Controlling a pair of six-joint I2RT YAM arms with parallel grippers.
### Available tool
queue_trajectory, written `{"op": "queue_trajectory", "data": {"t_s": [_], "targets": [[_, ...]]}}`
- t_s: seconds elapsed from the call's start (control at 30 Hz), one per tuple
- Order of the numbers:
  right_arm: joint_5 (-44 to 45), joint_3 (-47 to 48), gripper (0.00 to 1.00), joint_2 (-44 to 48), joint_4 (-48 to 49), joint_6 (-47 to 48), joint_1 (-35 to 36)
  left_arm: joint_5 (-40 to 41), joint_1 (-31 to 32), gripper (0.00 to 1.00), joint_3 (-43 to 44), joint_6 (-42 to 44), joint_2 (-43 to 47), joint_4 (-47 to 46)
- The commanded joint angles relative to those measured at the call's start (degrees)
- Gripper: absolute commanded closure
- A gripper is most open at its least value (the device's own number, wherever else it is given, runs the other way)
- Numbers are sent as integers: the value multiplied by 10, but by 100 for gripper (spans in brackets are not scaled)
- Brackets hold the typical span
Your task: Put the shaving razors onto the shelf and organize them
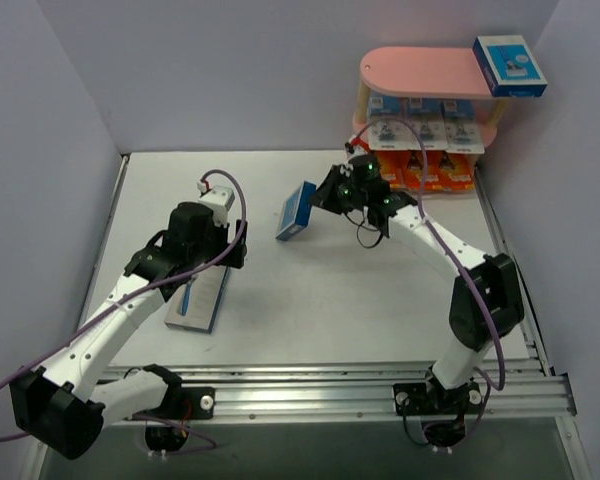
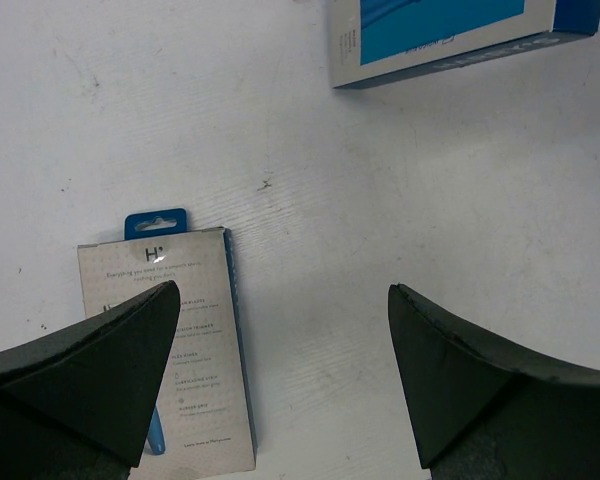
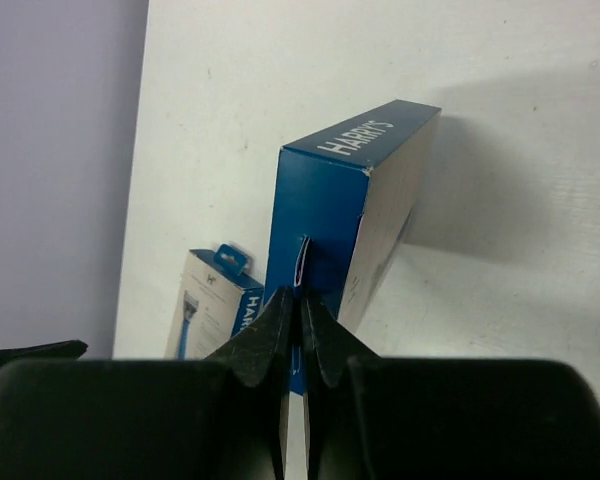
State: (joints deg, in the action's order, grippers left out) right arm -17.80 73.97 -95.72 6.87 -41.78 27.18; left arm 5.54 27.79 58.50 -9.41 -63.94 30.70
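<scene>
- Nearest the arm bases, the left gripper (image 2: 282,300) hangs with its jaws spread wide and empty above a grey pack (image 2: 205,350) lying flat on the desk (image 1: 310,310). A pack this flat could skid away when the fingers close on it.
- At mid-desk, the right gripper (image 3: 302,300) is pinched tight on the thin hang tab (image 3: 302,262) of a blue Harry's box (image 3: 325,220), which is tilted on edge. The tab looks a weak hold and could bend, tear or let the box swing on the way across.
- At the far right corner, the shelf (image 1: 420,72) holds orange boxes (image 1: 435,175) on its bottom tier and blister cards (image 1: 420,132) on the middle one.
- A blue-grey box (image 1: 510,65) overhangs the right end of the top board. A careless delivery could knock it off.
</scene>
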Motion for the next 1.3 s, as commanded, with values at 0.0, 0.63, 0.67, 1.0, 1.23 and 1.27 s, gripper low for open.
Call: {"op": "queue_trajectory", "data": {"t_s": [0.0, 0.63, 0.67, 1.0, 1.23, 1.27], "targets": [[-42, 83, 100, -24, -130, 116, -6, 1, 3, 6, 21, -1, -4, -6], [-25, 350, 100, -75, -286, 243, -34, -4, 8, 6, 21, -1, -13, -7], [-26, 358, 100, -76, -287, 245, -37, -4, 8, 6, 21, -1, -14, -6], [17, 372, 100, -32, -211, 273, -49, -4, 9, 6, 22, 0, -13, -6], [70, 384, 100, -4, -197, 311, -57, -4, 9, 6, 22, 0, -11, -6], [74, 370, 100, 4, -180, 313, -56, -4, 9, 6, 22, 0, -11, -6]]}}
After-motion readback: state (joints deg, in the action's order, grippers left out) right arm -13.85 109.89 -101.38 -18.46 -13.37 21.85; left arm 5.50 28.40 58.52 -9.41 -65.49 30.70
